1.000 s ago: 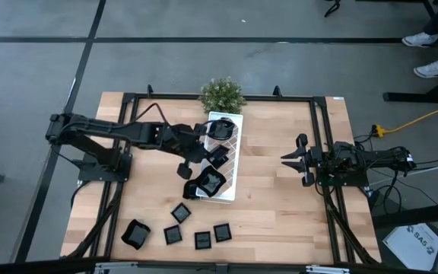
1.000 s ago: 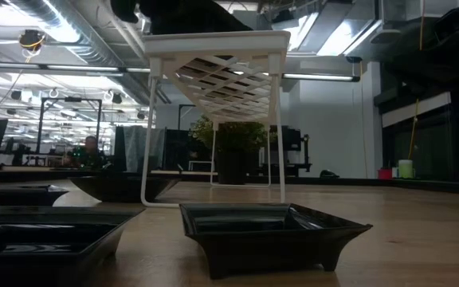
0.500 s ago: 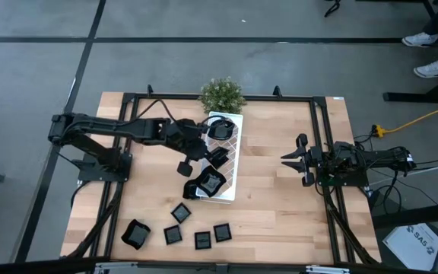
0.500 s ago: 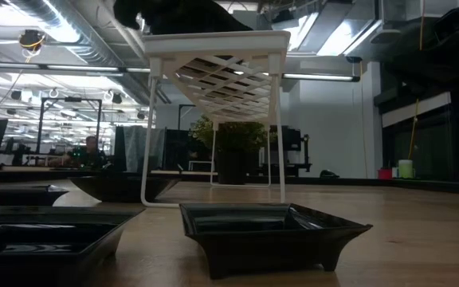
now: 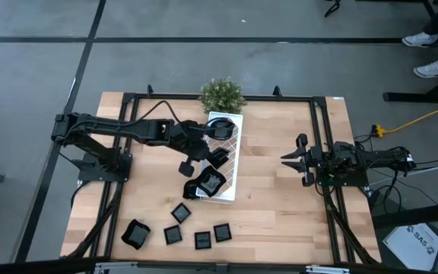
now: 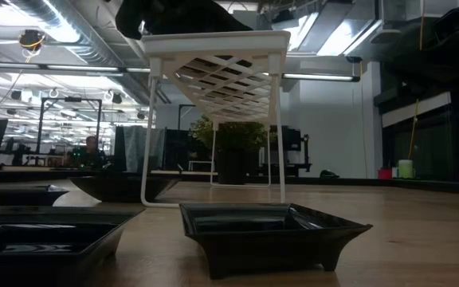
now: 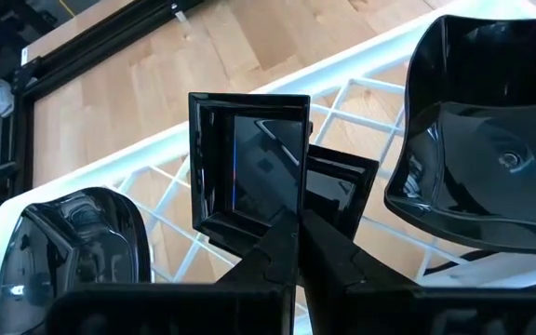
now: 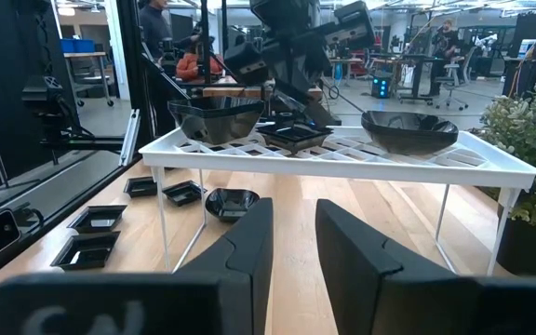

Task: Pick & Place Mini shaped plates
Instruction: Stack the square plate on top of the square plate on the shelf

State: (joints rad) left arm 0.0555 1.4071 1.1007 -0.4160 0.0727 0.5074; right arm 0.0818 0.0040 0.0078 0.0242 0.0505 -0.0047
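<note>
The left claw (image 5: 204,146) hovers at the tray's (image 5: 235,144) nine o'clock edge, its fingers (image 7: 282,249) pinching the rim of a square plate. The held plate (image 7: 247,163) is tilted over the tray, hollow face toward the wrist camera, leaning over a second square plate (image 7: 347,191) that lies flat behind it. A round plate (image 5: 220,129) sits at the tray's twelve o'clock end, a wavy-edged plate (image 5: 209,183) at its six o'clock end.

Against the frame a second earlier, the left arm has come down slightly with its plate; the other plates lie as they did.

The high view shows the loose plates (image 5: 173,235) on the surface at six o'clock of the tray, and one more (image 5: 185,168) beside the tray's nine o'clock edge. The low view shows the tray raised on legs (image 6: 278,127). The right wrist view shows all three groups on top.

The right claw (image 5: 289,159) waits at three o'clock, fingers parted, holding nothing.
</note>
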